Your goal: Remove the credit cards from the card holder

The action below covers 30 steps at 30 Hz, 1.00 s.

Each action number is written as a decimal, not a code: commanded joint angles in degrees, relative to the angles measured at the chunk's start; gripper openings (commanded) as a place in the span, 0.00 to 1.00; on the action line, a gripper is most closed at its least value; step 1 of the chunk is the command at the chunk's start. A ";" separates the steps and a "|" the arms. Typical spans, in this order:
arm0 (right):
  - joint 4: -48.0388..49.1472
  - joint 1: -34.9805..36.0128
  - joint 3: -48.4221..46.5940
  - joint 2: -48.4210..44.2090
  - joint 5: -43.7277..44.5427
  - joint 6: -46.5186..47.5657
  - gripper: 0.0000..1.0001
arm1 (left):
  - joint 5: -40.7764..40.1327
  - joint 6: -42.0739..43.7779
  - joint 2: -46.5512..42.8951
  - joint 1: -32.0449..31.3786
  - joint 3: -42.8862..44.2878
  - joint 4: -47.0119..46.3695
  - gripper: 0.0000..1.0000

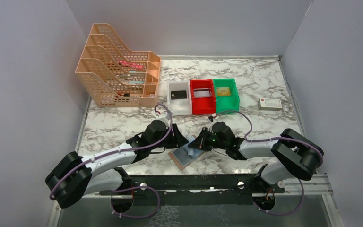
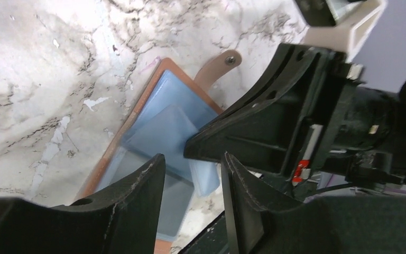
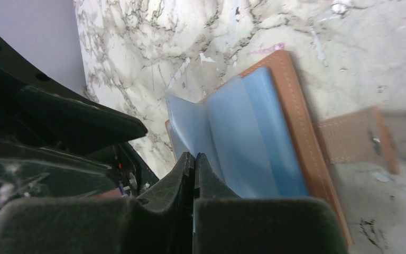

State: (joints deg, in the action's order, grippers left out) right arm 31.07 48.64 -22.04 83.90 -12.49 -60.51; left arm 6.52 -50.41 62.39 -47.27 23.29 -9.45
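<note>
Tan card holder (image 3: 298, 111), pale blue inside; marbled table (image 3: 190, 37)

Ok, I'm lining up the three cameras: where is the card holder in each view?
Top external: card holder low centre of the picture.
Left wrist: card holder centre-left, spread open.
Right wrist: card holder centre-right, spread open.
Shared landmark: its pale blue inner panels, seen in all three.

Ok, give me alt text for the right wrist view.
The right pincer, shut, meets the near edge of the pale blue inner panels of the card holder, which lies spread open on the marble table. Its snap tab sticks out to the right.
</note>
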 commanded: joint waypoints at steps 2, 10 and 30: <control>-2.61 -1.50 0.81 -2.31 2.72 0.20 0.07 | 6.13 1.94 5.16 -0.23 1.64 -2.36 0.43; -22.08 -1.80 -4.70 -5.48 12.90 5.44 0.27 | 9.63 3.13 14.45 -1.35 5.25 -4.54 0.40; -34.68 -1.82 -4.69 -24.14 16.96 10.15 0.35 | 11.87 5.24 31.72 -5.22 16.33 -3.45 0.37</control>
State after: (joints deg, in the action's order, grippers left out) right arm -3.53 47.03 -27.00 60.64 6.52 -51.90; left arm 17.80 -46.41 92.36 -51.42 37.85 -13.74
